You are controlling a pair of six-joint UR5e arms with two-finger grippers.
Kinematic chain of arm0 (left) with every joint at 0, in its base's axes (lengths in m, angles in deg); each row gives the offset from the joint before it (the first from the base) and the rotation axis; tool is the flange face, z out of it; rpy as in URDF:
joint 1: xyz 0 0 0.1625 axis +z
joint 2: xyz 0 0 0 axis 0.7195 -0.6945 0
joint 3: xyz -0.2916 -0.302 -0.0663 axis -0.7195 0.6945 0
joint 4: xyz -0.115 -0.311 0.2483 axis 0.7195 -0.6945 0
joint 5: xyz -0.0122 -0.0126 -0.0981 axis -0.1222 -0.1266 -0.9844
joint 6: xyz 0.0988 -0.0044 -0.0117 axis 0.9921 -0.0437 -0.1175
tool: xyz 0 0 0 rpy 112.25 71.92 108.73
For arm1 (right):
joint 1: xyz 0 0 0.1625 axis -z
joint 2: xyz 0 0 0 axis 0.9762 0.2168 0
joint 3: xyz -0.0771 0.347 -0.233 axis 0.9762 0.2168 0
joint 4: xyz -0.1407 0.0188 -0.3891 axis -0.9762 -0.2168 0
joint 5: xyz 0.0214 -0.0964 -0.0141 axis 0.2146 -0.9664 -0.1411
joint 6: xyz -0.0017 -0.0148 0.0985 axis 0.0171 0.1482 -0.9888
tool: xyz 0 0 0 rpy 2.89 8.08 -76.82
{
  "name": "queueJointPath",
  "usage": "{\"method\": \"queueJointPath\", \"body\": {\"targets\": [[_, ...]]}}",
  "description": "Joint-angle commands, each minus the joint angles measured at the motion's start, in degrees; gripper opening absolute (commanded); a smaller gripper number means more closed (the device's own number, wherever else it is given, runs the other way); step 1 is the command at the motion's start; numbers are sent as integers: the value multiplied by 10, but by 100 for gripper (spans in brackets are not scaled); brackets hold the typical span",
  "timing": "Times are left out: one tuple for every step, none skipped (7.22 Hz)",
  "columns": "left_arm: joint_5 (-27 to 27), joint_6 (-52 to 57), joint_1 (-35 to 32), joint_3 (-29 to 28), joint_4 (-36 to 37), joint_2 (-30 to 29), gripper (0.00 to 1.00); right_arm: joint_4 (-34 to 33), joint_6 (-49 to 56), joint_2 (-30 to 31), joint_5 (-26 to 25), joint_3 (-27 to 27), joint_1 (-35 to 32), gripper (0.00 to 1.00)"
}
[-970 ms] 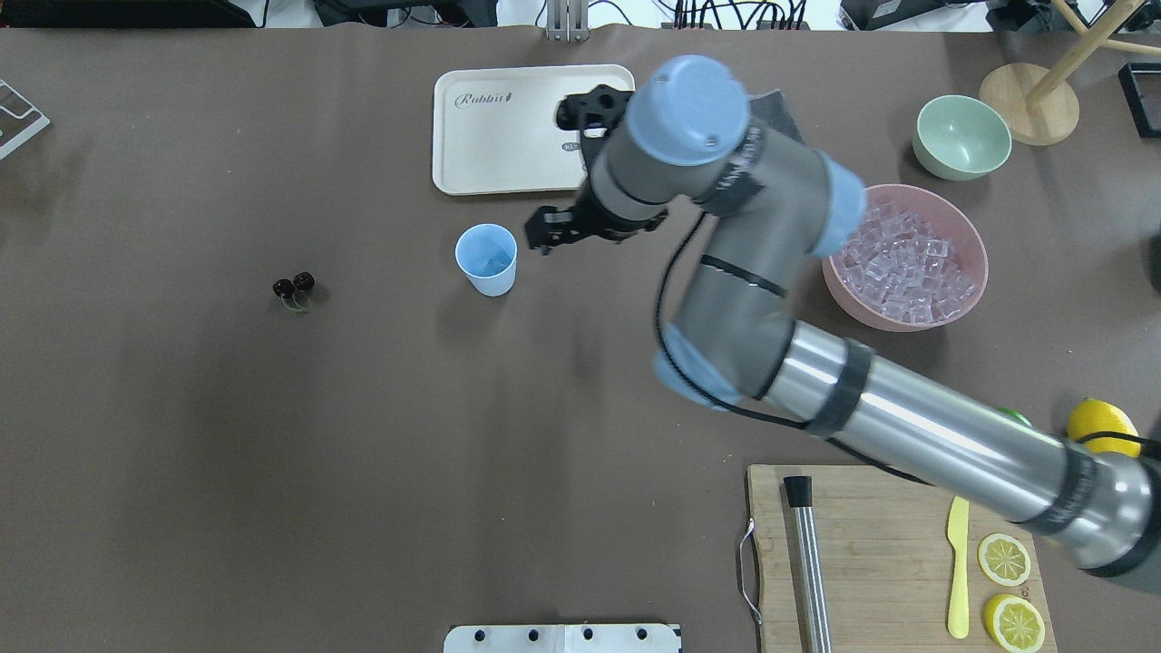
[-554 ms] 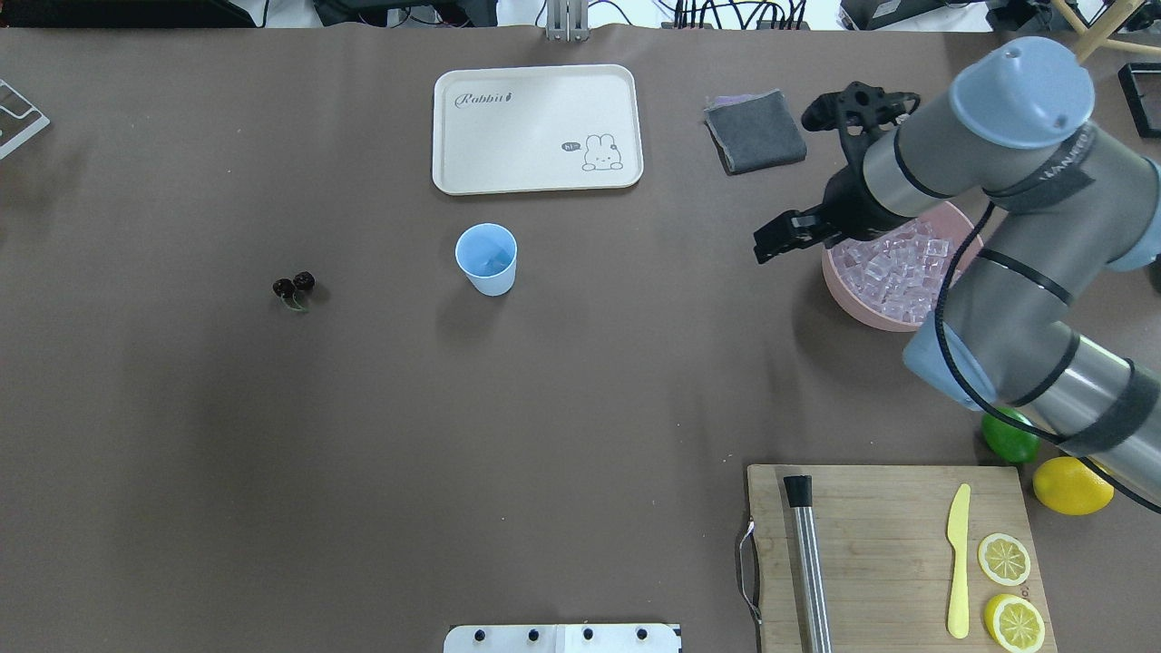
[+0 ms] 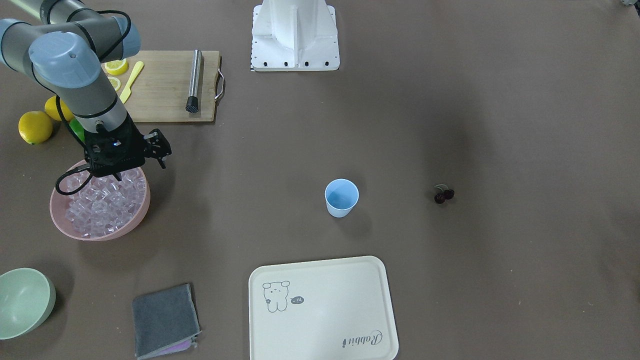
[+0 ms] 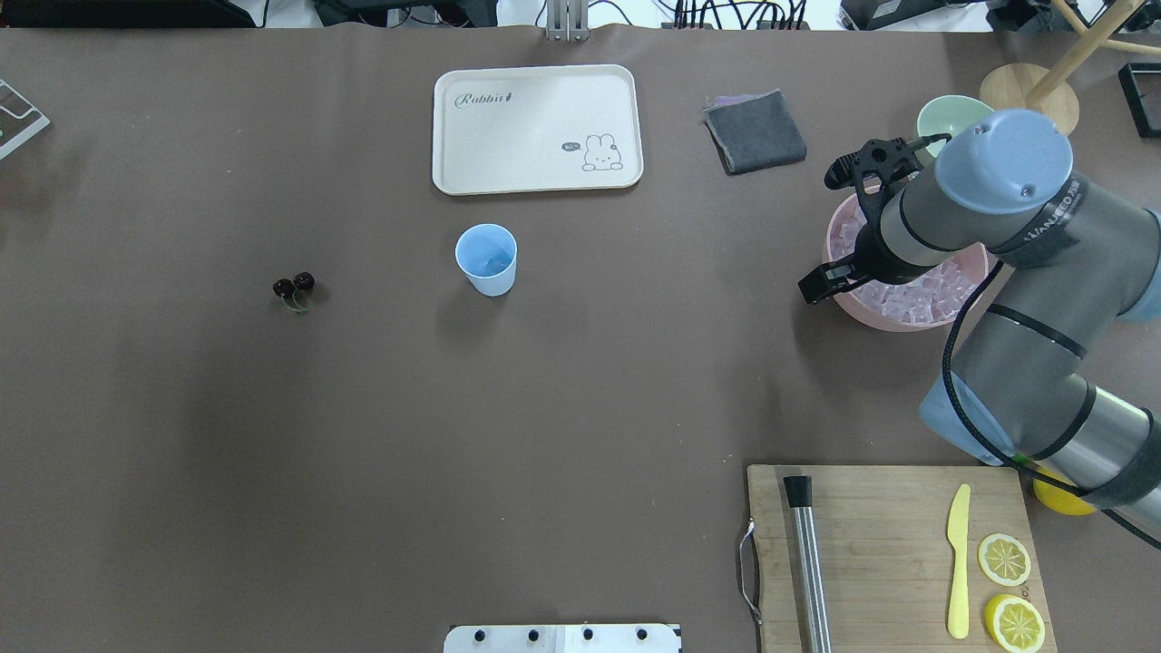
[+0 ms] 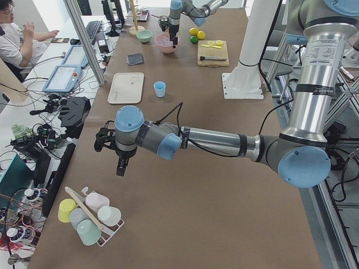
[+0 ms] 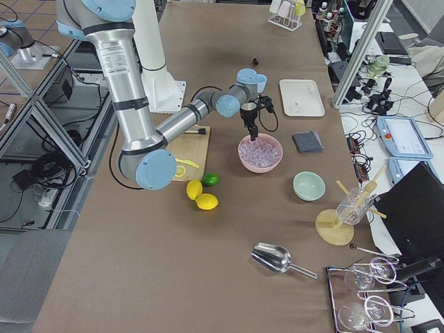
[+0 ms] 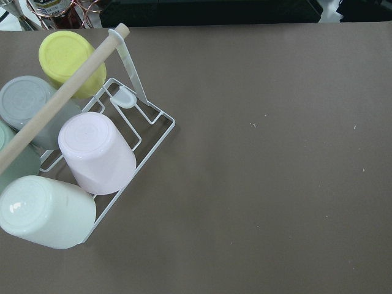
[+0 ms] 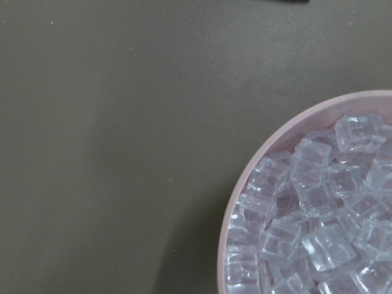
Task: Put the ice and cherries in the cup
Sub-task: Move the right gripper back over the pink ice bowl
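The right gripper (image 4: 816, 284) hangs over the left edge of the pink bowl (image 4: 884, 322), at the right of the overhead frame. The ice (image 8: 318, 233) fills the lower right corner of its wrist view, so the cubes lie below and a little to that side. How wide the jaws stand, I cannot tell. The cup (image 4: 486, 258) stands at centre, the cherries (image 4: 294, 288) further left

Tray (image 4: 535, 127), cloth (image 4: 755, 131), cutting board (image 4: 871, 544)

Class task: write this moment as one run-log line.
right gripper over ice in pink bowl | cup upright, unattended | cherries not yet picked
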Motion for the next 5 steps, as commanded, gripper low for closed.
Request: {"method": "queueJointPath", "body": {"targets": [[2,0,3,-5,-1,2,98,-37,140,-11,15,14,-57,98],[3,0,3,-6,-6,2,98,-33,192,-16,78,42,-94,98],[3,0,3,-6,-7,3,98,-30,201,-40,93,72,-98,98],[3,0,3,-5,-7,3,98,-12,204,-86,97,130,-93,97],[3,0,3,-7,-7,3,98,68,213,-94,118,183,-91,95]]}}
